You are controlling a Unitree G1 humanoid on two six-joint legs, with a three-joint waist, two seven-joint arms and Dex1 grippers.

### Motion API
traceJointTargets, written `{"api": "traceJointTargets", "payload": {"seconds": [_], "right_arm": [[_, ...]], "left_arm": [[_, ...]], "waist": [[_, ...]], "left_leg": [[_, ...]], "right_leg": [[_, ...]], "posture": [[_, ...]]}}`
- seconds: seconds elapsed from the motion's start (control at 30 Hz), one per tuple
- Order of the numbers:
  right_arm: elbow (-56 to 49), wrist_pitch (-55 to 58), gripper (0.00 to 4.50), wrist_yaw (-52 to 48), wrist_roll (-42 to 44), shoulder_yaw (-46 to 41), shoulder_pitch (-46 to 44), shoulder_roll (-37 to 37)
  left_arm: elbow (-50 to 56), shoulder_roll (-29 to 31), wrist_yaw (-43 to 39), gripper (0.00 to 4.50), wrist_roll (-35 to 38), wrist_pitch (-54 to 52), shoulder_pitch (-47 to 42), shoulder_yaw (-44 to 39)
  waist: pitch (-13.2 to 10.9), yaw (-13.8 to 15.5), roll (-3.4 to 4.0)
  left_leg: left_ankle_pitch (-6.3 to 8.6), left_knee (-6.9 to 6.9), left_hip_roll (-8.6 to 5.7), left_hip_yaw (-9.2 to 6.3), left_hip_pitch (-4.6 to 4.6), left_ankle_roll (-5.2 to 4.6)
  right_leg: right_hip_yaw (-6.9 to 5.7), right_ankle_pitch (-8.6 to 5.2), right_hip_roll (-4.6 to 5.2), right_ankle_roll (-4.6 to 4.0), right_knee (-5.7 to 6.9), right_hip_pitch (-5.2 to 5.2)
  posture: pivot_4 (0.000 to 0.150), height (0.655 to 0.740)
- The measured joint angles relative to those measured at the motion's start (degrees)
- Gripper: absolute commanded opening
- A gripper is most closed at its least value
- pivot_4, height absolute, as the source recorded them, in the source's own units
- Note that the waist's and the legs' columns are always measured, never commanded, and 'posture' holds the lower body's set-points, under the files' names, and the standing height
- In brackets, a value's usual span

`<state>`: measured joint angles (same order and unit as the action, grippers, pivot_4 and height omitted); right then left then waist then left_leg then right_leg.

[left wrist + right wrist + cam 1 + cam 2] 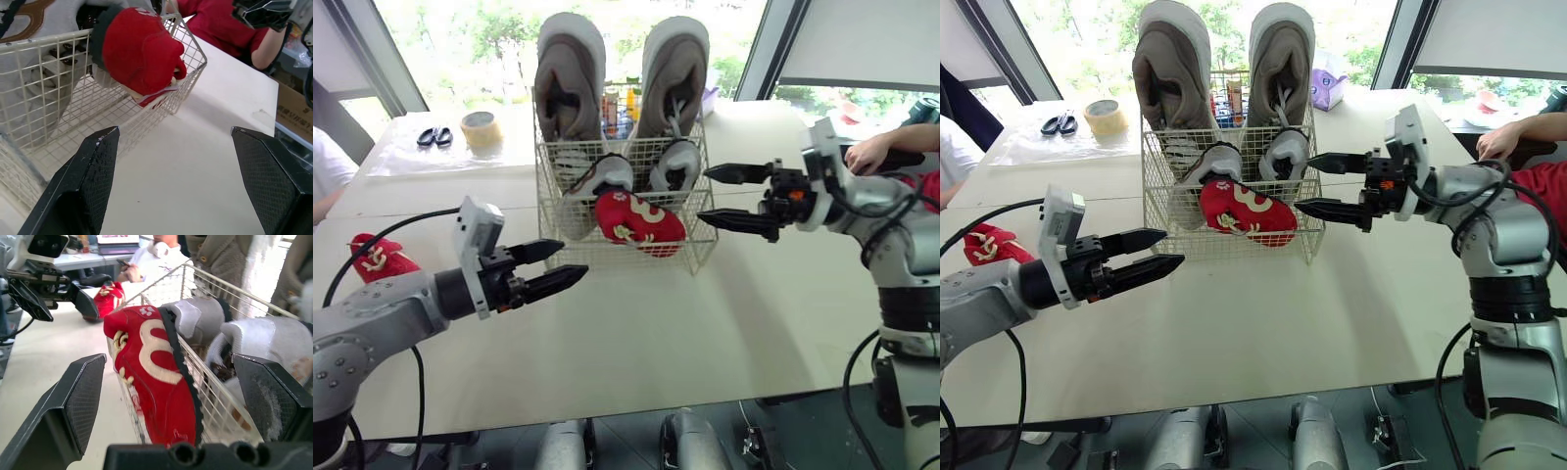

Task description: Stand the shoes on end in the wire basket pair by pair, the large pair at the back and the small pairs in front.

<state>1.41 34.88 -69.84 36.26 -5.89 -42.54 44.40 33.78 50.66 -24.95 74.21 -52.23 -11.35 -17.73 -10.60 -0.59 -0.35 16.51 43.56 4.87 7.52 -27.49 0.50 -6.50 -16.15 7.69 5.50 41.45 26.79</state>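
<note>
**Status, bench and basket**

1. White wire basket [701, 245]: stands on the pale bench [656, 333], centre, far side.
2. Large grey-brown suede pair of shoes [570, 78]: at the back of the basket, both on end, soles side by side, tops well above the rim.
3. Small grey-and-white pair of shoes [597, 181]: in front of the large pair, inside the basket, one per side.
4. Red child's shoe with cream pattern [639, 223]: lies tilted across the basket's front wall, not upright. The heel sticks out past the wire near the right front corner. How much of it sits inside cannot be told.
5. Second red shoe [380, 258]: flat on the bench at the far left, well apart from the basket.
6. Left gripper [576, 258]: fingers spread, nothing between them. Pos. above the bench, in front of the basket's left front corner, near but not touching.
7. Right gripper [702, 195]: fingers spread, nothing held. Pos. just beside the basket's right wall, tips pointing at it, level w/ the red shoe.

**Misc.**
- Roll of tan tape [481, 130] and black scissors [434, 136]: far left of the bench, left of the basket.
- Person's hand [869, 152]: at the bench's right edge, behind the right arm.
</note>
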Motion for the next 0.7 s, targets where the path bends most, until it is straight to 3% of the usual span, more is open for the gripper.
{"api": "traceJointTargets", "payload": {"seconds": [0.2, 0.3, 0.53, 0.7], "right_arm": [[-6.3, 3.9, 4.45, 2.7, 2.2, -0.8, 0.6, 0.1], [-10.0, 4.8, 4.50, 3.6, 3.1, -0.8, 0.6, 0.1], [-18.4, 8.3, 4.50, 6.8, 4.3, 3.3, -0.4, -0.5], [-23.3, 6.7, 4.50, 14.2, -1.9, 9.1, -1.0, -3.6]], "left_arm": [[-0.5, 0.1, -1.5, 3.73, -0.3, 0.0, -0.4, 0.0], [-1.5, 1.0, -2.5, 4.45, 0.6, -0.3, -0.4, -0.4], [-1.7, 3.4, -2.5, 4.45, 1.0, -0.7, -0.6, -2.4], [-1.4, 3.5, -2.4, 4.45, -0.5, -0.6, -1.4, -2.5]], "waist": [[0.0, 0.0, 0.00], [0.0, 0.0, 0.00], [0.0, 0.0, 0.00], [0.0, 0.0, -0.01]], "left_leg": [[0.00, -0.07, 0.00, 0.01, 0.00, 0.00], [0.00, -0.07, 0.00, 0.01, 0.01, 0.00], [0.00, -0.08, 0.00, 0.00, 0.02, 0.00], [-0.01, -0.17, 0.00, 0.01, 0.02, 0.01]], "right_leg": [[0.00, 0.00, 0.00, 0.00, -0.03, 0.02], [0.00, 0.00, 0.00, 0.00, -0.04, 0.01], [0.00, 0.00, 0.00, 0.00, -0.05, 0.00], [0.00, 0.00, 0.00, 0.00, -0.09, 0.02]], "posture": [[0.150, 0.6675], [0.150, 0.6675], [0.150, 0.6675], [0.150, 0.6675]]}}
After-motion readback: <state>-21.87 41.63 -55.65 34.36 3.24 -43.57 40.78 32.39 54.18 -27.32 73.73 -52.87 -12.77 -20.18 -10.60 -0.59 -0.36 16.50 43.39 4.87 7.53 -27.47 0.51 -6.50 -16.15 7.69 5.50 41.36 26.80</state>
